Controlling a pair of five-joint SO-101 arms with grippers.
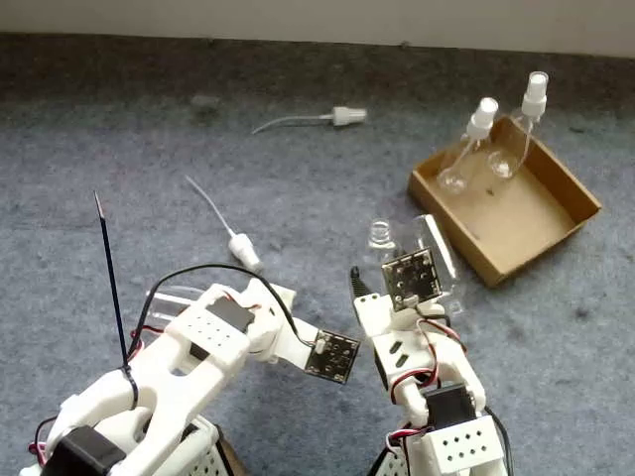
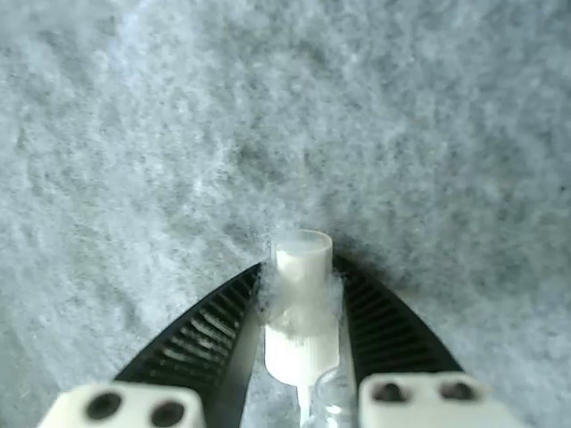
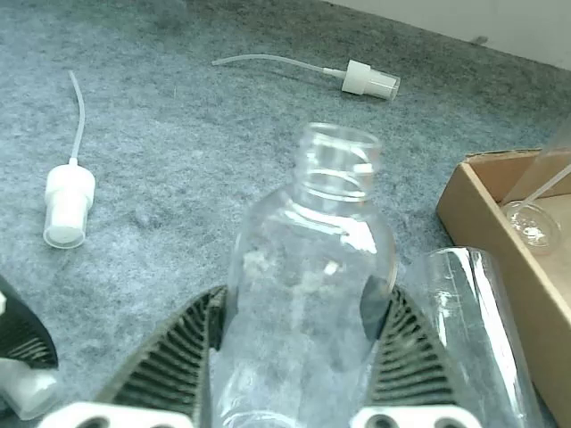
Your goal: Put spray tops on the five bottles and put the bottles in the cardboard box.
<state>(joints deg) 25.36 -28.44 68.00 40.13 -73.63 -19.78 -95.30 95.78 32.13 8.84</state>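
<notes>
Holding top and bottle apart, not yet joined.
Left gripper was clamped on a spray top by its cap; right gripper gripped an uncapped bottle, near the box holding two capped bottles. The thin tube could likely miss the narrow neck, or the smooth bottle could twist between the jaws under pressure.
</notes>
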